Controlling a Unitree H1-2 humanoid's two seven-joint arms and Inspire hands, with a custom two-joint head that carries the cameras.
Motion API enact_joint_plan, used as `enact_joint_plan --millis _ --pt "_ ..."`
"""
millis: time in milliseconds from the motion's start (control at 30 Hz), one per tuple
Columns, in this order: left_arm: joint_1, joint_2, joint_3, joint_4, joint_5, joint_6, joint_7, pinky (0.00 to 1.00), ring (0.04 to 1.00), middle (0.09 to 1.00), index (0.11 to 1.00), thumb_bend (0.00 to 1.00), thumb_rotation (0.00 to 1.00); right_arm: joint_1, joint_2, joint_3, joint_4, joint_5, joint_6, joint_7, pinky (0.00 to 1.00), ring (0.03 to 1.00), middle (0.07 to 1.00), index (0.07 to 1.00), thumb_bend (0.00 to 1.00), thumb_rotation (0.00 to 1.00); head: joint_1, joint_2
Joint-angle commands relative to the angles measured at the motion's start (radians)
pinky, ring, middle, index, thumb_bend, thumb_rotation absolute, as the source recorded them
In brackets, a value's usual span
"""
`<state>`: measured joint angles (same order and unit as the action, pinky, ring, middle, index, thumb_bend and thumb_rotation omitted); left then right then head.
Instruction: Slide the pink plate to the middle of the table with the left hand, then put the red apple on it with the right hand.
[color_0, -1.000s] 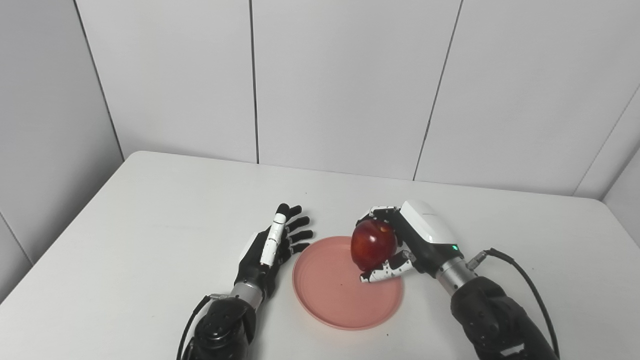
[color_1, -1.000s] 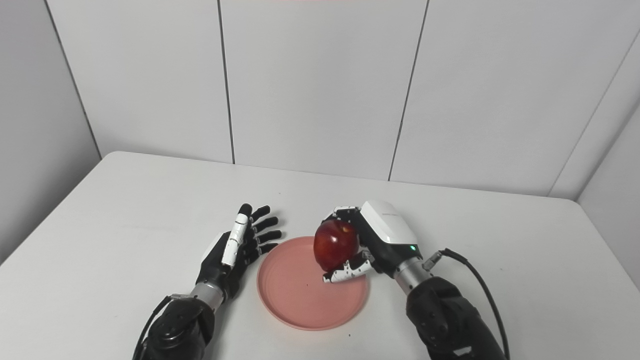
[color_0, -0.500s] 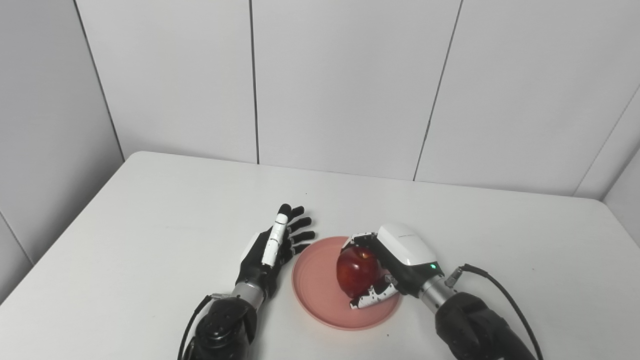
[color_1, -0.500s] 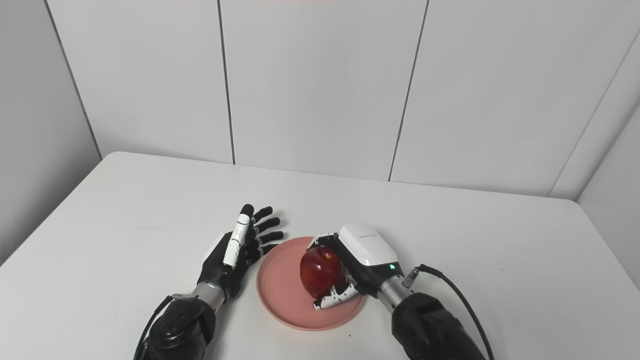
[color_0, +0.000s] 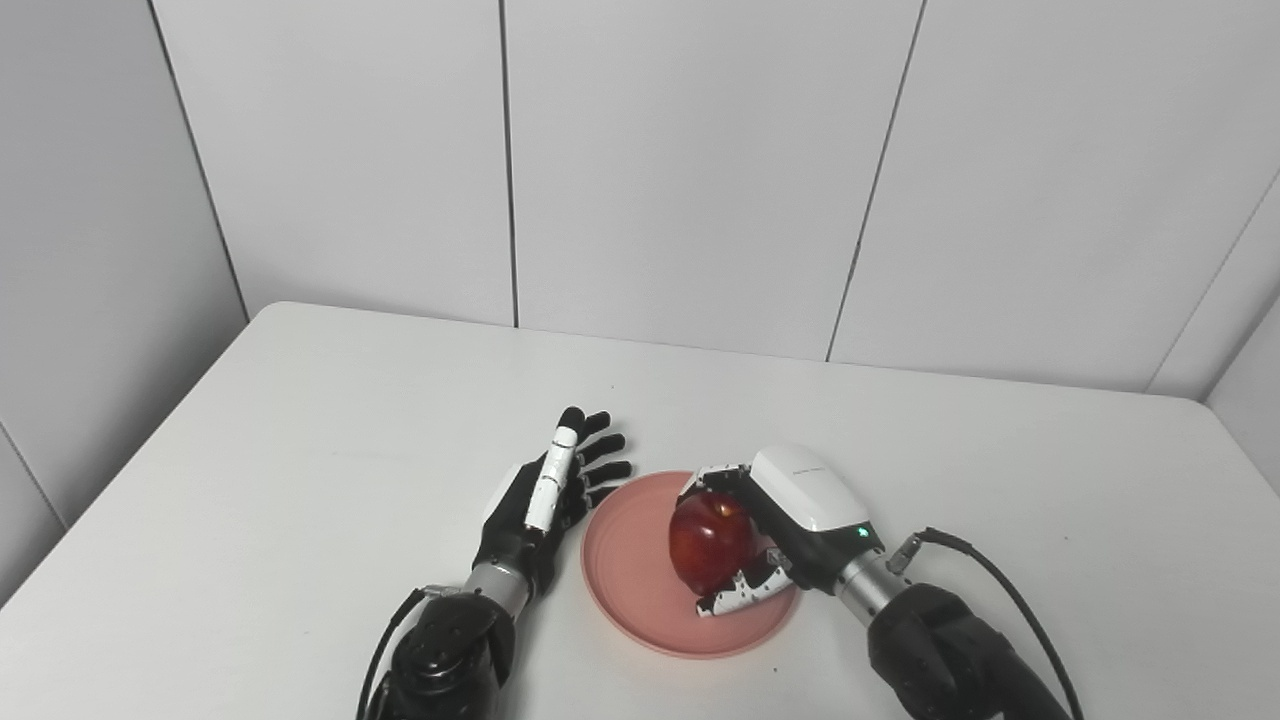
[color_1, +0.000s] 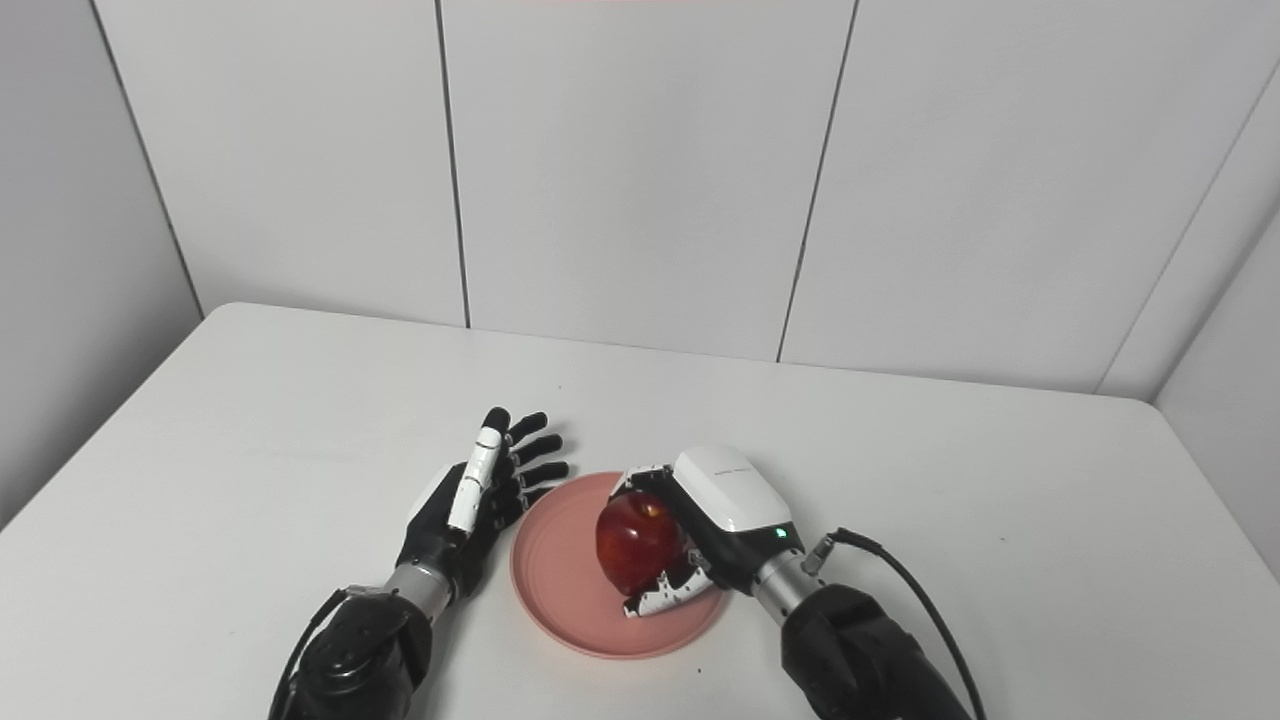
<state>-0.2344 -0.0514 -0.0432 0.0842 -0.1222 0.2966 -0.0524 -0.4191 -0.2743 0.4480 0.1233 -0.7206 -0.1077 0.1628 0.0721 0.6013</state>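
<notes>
Right robot hand (color_0: 775, 525) grips unlabelled red apple (color_0: 709, 540).

Setting: robot test cell or laboratory booth, not a home. Evidence: plain white worktop (color_0: 300, 420) with rounded corners, bare of household clutter; enclosing wall panels (color_0: 680, 170) in uniform pale grey, joined by thin dark vertical seams, fitted close around the worktop on three sides; even, flat lighting without windows. Exposed cable (color_0: 1010, 590) ran along one robot arm. No signage or decoration was legible.
</notes>
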Motion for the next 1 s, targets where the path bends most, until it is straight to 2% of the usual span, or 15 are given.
enact_joint_plan --millis 0,100,133,167,200,267,333,467,767,967 --pt "-0.027 0.0 -0.007 0.001 0.01 0.012 -0.006 0.76 0.794 0.856 0.859 0.62 1.0 -0.033 -0.004 -0.008 -0.009 0.0 -0.034 -0.008 0.26 0.333 0.448 0.514 0.52 0.0 0.001 -0.001" --pt "-0.027 0.0 -0.007 -0.001 0.01 0.016 -0.006 0.75 0.792 0.855 0.856 0.62 1.0 -0.032 -0.005 -0.014 -0.011 0.007 -0.036 -0.014 0.3 0.379 0.443 0.534 0.52 0.01 0.001 -0.001" --pt "-0.027 0.0 -0.007 -0.002 0.009 0.017 -0.006 0.75 0.793 0.857 0.858 0.62 1.0 -0.031 -0.007 -0.016 -0.012 0.008 -0.039 -0.016 0.34 0.412 0.463 0.528 0.52 0.04 0.001 -0.001" --pt "-0.027 0.0 -0.007 -0.002 0.009 0.018 -0.006 0.75 0.794 0.858 0.859 0.62 0.99 -0.031 -0.009 -0.016 -0.012 0.008 -0.041 -0.017 0.38 0.443 0.502 0.509 0.52 0.12 0.001 -0.001" --pt "-0.027 0.0 -0.007 -0.002 0.008 0.019 -0.006 0.75 0.794 0.858 0.859 0.62 0.99 -0.03 -0.01 -0.018 -0.012 0.009 -0.044 -0.021 0.43 0.481 0.536 0.554 0.64 0.23 0.001 -0.001" --pt "-0.027 0.001 -0.008 -0.002 0.009 0.019 -0.008 0.75 0.794 0.858 0.859 0.62 1.0 -0.03 -0.012 -0.021 -0.013 0.008 -0.045 -0.026 0.48 0.531 0.576 0.615 0.79 0.34 -0.002 -0.002" --pt "-0.027 0.003 -0.01 -0.003 0.011 0.02 -0.008 0.75 0.794 0.859 0.859 0.62 1.0 -0.03 -0.015 -0.025 -0.013 0.006 -0.045 -0.028 0.53 0.581 0.617 0.64 0.86 0.4 -0.003 -0.002" --pt "-0.027 0.004 -0.01 -0.005 0.013 0.024 -0.007 0.75 0.794 0.856 0.86 0.63 1.0 -0.03 -0.018 -0.031 -0.014 0.01 -0.047 -0.026 0.54 0.604 0.645 0.653 0.91 0.42 -0.006 0.0" --pt "-0.027 0.009 -0.008 -0.003 0.011 0.023 -0.013 0.75 0.793 0.853 0.858 0.63 1.0 -0.032 -0.02 -0.041 -0.016 0.014 -0.049 -0.026 0.53 0.598 0.64 0.65 0.92 0.4 -0.014 0.001" --pt "-0.026 0.008 -0.007 -0.006 0.008 0.027 -0.015 0.75 0.797 0.855 0.855 0.62 0.99 -0.032 -0.022 -0.045 -0.024 0.014 -0.044 -0.018 0.6 0.685 0.713 0.675 0.96 0.45 -0.016 -0.001"
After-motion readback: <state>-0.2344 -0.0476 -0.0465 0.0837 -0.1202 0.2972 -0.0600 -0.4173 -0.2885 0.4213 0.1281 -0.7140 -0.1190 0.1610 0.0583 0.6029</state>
